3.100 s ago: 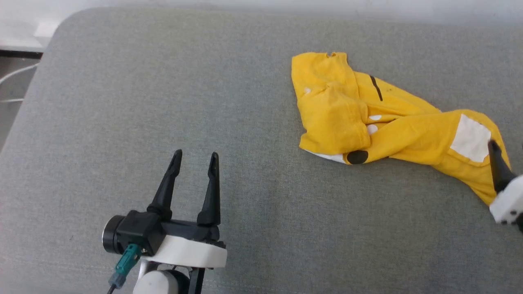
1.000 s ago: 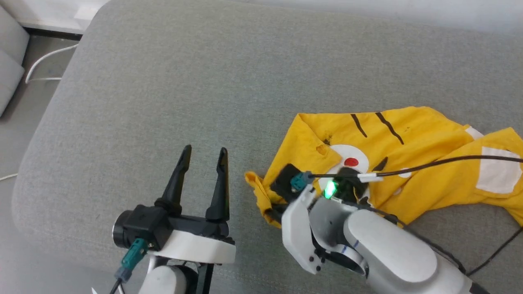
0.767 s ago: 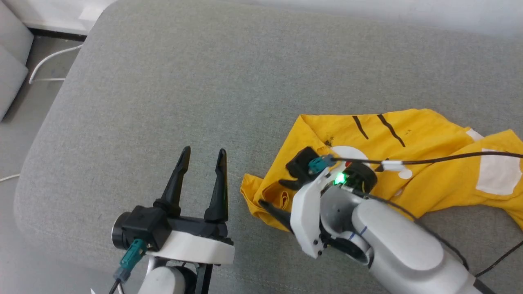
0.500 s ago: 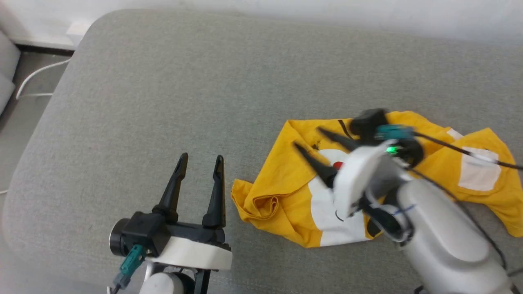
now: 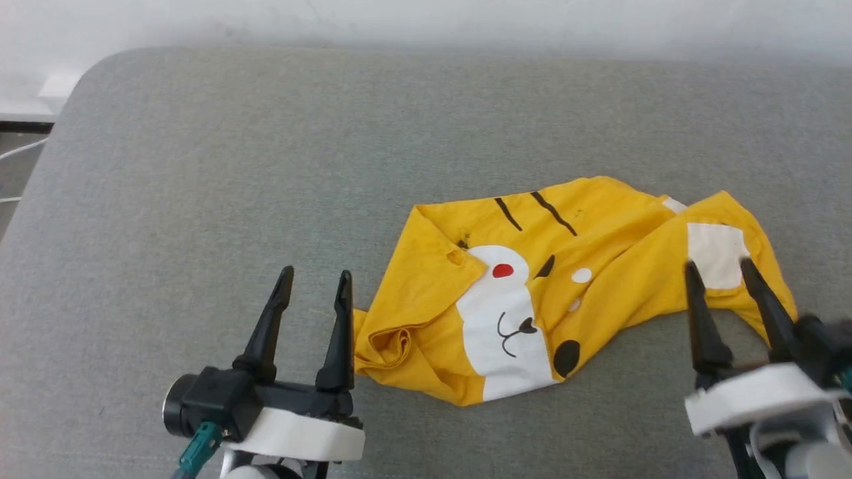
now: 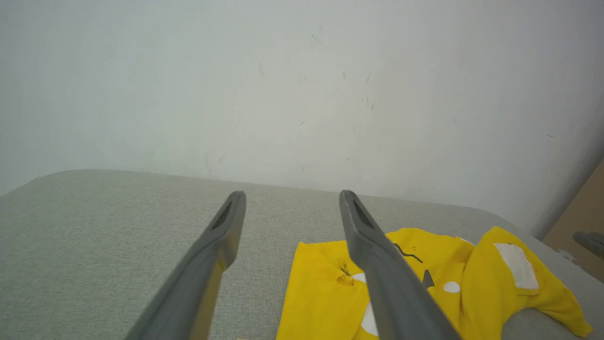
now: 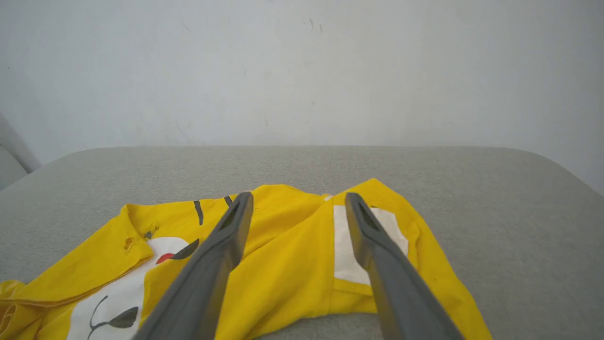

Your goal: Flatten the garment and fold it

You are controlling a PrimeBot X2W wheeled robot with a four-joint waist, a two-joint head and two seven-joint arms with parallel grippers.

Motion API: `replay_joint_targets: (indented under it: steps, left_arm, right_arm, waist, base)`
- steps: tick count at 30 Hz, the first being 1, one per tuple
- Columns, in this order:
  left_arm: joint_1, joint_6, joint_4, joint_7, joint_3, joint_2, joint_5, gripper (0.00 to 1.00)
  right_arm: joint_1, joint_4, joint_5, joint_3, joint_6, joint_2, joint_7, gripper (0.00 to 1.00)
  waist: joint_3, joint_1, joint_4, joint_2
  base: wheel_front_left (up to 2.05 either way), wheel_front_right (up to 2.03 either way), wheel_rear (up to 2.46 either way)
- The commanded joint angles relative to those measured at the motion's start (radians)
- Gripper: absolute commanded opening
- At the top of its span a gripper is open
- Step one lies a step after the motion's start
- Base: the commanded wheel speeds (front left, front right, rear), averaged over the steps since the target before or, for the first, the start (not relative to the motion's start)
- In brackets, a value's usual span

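Observation:
The garment (image 5: pixel 532 293), a bright yellow T-shirt with a tiger face, lies crumpled and partly spread on the grey cushion (image 5: pixel 266 166). Its white muzzle, red cheek dot and black stripes face up, and one end is bunched into a roll at the lower left. My left gripper (image 5: pixel 314 277) stands open just left of that roll, touching nothing. Over the shirt's right end, near a white ear patch (image 5: pixel 713 255), my right gripper (image 5: pixel 720 266) stands open and empty. In the wrist views the garment (image 6: pixel 424 283) (image 7: pixel 283 255) lies ahead of each pair of spread fingers.
The cushion's rounded left edge (image 5: pixel 40 173) drops toward the floor, where a white cable (image 5: pixel 16 154) lies. A pale wall (image 5: pixel 426 20) runs behind the cushion. Bare grey fabric stretches left of and behind the shirt.
My right gripper drew back to the lower right. The shirt now lies spread with the tiger face up. The head camera shifted; the left arm stayed put.

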Motion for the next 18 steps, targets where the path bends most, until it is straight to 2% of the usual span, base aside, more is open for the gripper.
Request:
replay_joint_targets:
  steps: [1,6,11,14,18]
  left_arm:
    - [0.016,-0.012,-0.003,-0.005,0.009,-0.001,0.016,1.00]
    - [0.035,-0.028,0.008,-0.005,0.024,-0.001,0.032,1.00]
    - [0.016,-0.040,0.027,-0.005,0.026,0.002,0.056,1.00]
    - [-0.022,-0.059,0.055,-0.004,0.009,0.023,0.079,1.00]
    - [-0.110,-0.091,0.116,0.086,-0.042,0.065,0.106,1.00]
  right_arm:
    - [0.033,-0.006,0.020,-0.010,-0.001,0.003,-0.025,1.00]
    - [0.110,0.010,0.085,-0.013,-0.001,0.004,-0.100,1.00]
    - [0.107,0.028,0.109,-0.001,-0.001,0.004,-0.127,1.00]
    - [0.091,0.034,0.111,-0.002,-0.001,0.004,-0.134,1.00]
    - [0.080,0.042,0.112,-0.005,-0.001,0.004,-0.138,1.00]
  waist:
    - [0.000,0.0001,-0.027,-0.0001]
    - [0.004,0.0001,-0.066,-0.0001]
    - [0.015,0.0001,-0.097,-0.0001]
    - [0.024,0.0001,-0.107,-0.0001]
    - [0.039,0.0001,-0.111,-0.0001]
  base:
    - [0.00,0.00,0.00]
    - [0.00,0.00,0.00]
    - [0.00,0.00,0.00]
    - [0.00,0.00,0.00]
    - [0.00,0.00,0.00]
